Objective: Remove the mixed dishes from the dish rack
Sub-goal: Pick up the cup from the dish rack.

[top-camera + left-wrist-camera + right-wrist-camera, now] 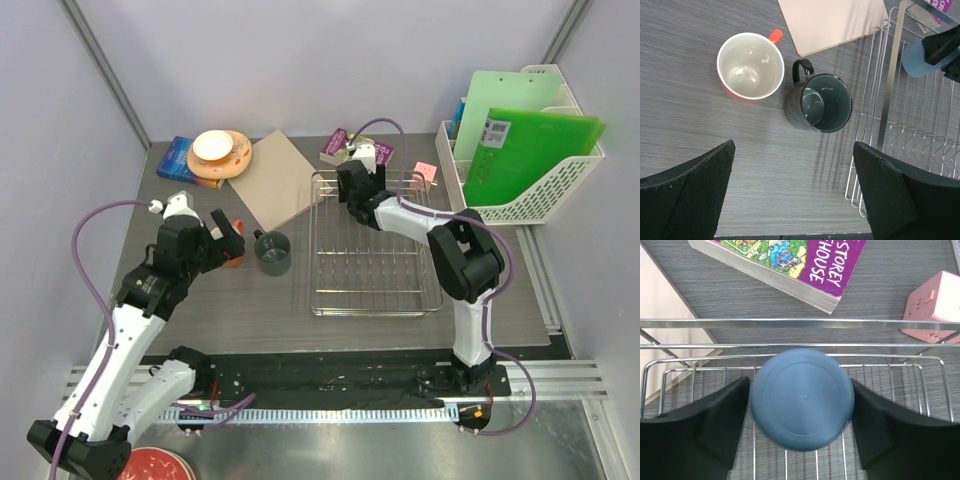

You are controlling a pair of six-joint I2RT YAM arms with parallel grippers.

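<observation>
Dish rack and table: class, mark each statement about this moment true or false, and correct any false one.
1. The light-blue cup sits in the dish rack, between the fingers of the right gripper. True.
2. The grey mug is in the rack. False: it stands on the table beside the orange cup.
3. The left gripper grips the orange cup. False: it is open and empty.
4. A white bowl rests on the plates. True.
</observation>
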